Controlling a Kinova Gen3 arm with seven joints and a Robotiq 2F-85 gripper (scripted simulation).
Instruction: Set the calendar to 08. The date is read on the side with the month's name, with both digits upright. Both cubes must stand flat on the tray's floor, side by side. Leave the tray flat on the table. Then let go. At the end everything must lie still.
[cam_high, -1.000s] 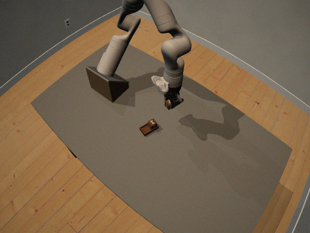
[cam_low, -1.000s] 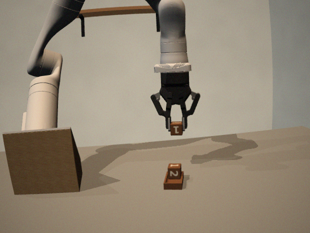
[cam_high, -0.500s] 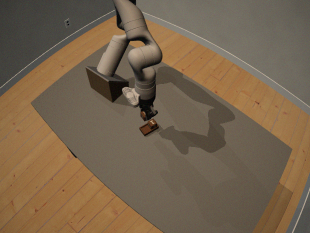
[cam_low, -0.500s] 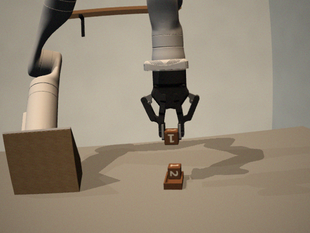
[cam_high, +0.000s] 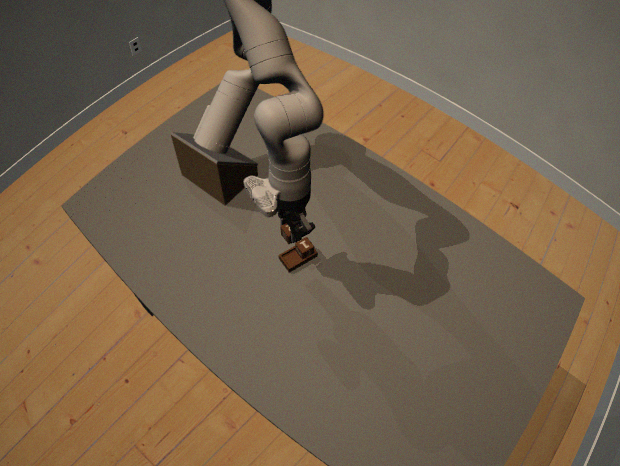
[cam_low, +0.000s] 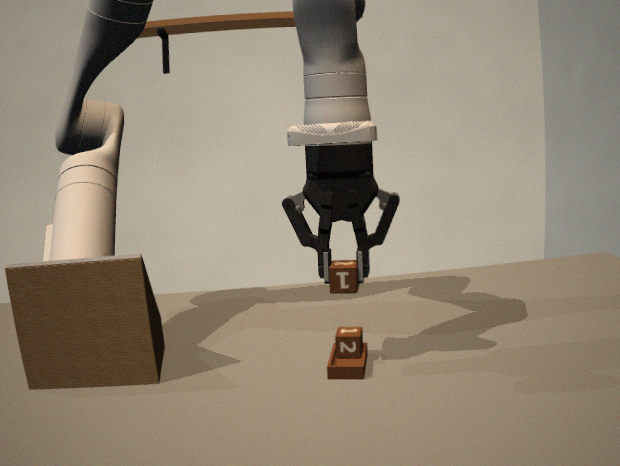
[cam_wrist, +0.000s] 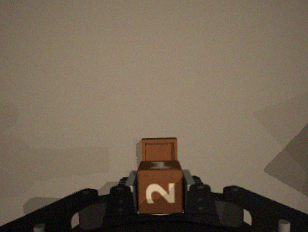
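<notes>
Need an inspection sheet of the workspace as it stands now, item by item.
Surface: grey table top, arm shadows across it.
Job's things: brown tray flat on the table, one cube standing in it, 2 on the side facing the exterior view, 1 on top. Second cube in the air above, 1 inverted on its facing side.
Clutter: nothing seen.
Tool: tool shut on the second cube, pointing down, clear of the tray.
Cables: nothing seen.
Surroundings: brown pedestal under the arm, wood floor, grey walls, wall socket.
</notes>
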